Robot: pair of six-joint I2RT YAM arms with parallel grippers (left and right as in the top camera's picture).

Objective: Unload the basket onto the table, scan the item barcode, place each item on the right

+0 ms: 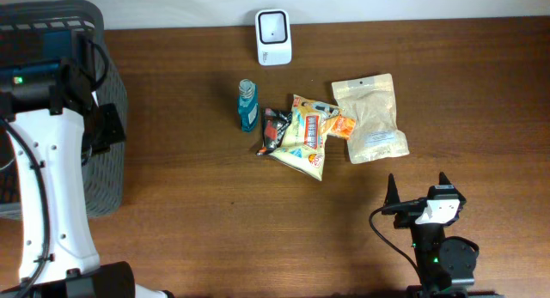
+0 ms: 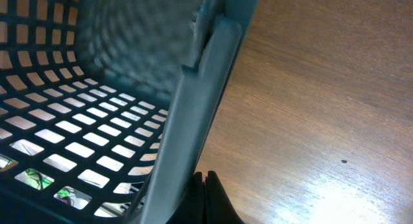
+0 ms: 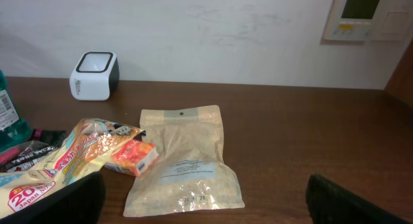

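Because it fills nearly every view, table (image 1: 215,229): dark brown wood grain, faintly glossy, with a bright glare patch in the left wrist view.
Wall (image 3: 226,30): pale and plain, lightly scuffed, meeting the table's far edge.
Basket (image 1: 116,161): grey mesh, at the table's left end.
Left arm (image 1: 51,186): white, reaching up along the basket.
Left gripper (image 2: 205,185): fingers pressed together with nothing between them, just beside the basket's rim.
Right gripper (image 1: 418,193): jaws spread fully wide and empty, at the near edge, well apart from the goods.
Beige pouch (image 1: 369,118): lying flat, right of the cluster at mid-table, white label facing up.
Yellow snack bag (image 1: 305,136): crumpled, just left of the pouch.
Scanner (image 1: 273,37): small white box at the far edge by the wall, apart from every item.
Blue bottle (image 1: 248,106): standing left of the cluster.
Dark packet (image 1: 273,130): tucked between bottle and snack bag.
Orange packet (image 1: 342,124): wedged between snack bag and pouch.
Wall panel (image 3: 361,14): small screen unit, upper right.
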